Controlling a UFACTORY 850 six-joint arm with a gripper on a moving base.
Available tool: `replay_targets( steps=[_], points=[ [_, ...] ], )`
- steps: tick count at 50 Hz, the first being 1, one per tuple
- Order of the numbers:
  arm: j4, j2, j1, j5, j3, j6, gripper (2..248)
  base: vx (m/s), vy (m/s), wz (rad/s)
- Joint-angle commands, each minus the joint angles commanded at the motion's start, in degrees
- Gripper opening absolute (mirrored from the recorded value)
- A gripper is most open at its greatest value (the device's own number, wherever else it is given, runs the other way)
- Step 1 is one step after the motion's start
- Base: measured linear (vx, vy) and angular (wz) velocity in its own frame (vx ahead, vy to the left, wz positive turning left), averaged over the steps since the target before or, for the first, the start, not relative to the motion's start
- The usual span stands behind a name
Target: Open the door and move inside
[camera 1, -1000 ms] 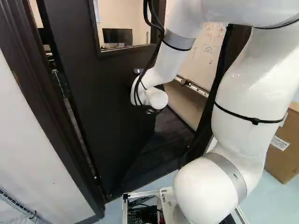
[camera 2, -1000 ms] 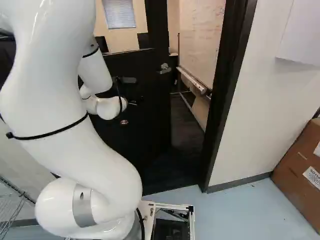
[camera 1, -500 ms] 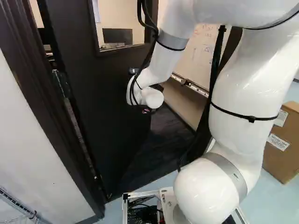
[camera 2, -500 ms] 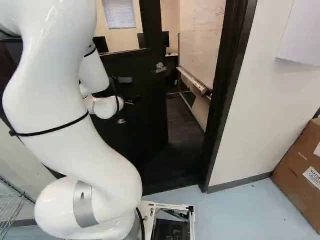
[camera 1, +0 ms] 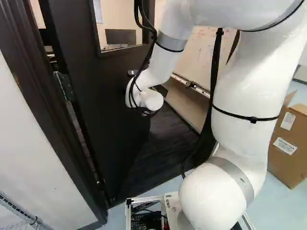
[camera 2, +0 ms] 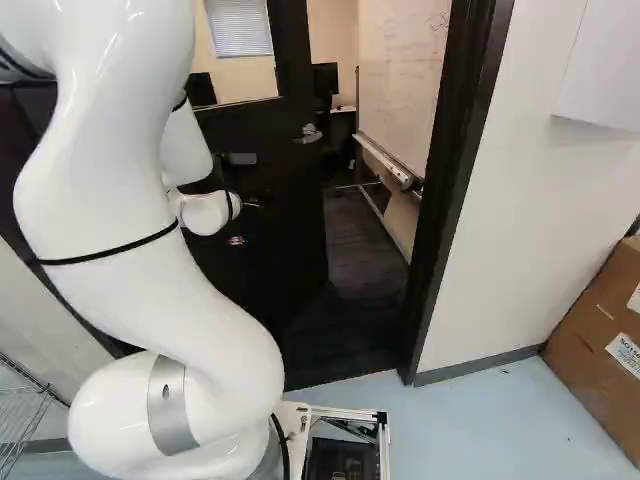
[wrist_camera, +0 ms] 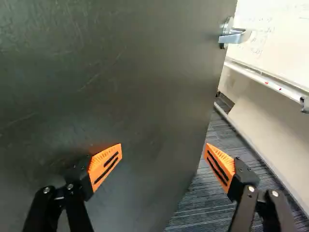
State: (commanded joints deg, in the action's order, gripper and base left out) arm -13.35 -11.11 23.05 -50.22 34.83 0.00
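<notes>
Fingers open, pads spread wide, nothing gripped. Clock ref: 12 = straight out along the gripper. Door is right in front, its broad flat face filling approx 9 to 12; hinge-side finger sits v. close to that face, poss. touching, can't tell for sure. Other finger lines up w/ the door's free edge, w/ carpet beyond; can't tell its depth vs the edge, so don't count on it for contact. Long axis of door = upright; its width slants fwd, hinge end nearer the base, free edge farther out. Handle is at approx 1 from the fingers, farther out by that free edge, well apart from both, so it's not in play rn. Whiteboard also approx 1, past the edge, in the room. Now 12 = dead ahead of the base: arm reaches out to approx 11, meeting the door on its near face; door's part-open into the room, gap over the carpet at approx 12 to 1, frame post approx 1. Judgement: step in hand = pushing the door wider, roughly midway thru the task, base outside the doorway. Next move prob. wants push fwd and round toward 10 to 11, following the door's arc, hinge-side finger doing the work. Risk: straight 12 push may slide the fingers off the free edge; base could clip the post at 1 if driven in too soon.
</notes>
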Motion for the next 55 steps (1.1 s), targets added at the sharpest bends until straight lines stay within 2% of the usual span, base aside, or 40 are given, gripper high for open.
replay_targets(
  steps=[55],
  points=[
    [0.5,-5.0,4.4,0.0,5.8,0.0,247,0.0,0.0,0.0]
  ],
)
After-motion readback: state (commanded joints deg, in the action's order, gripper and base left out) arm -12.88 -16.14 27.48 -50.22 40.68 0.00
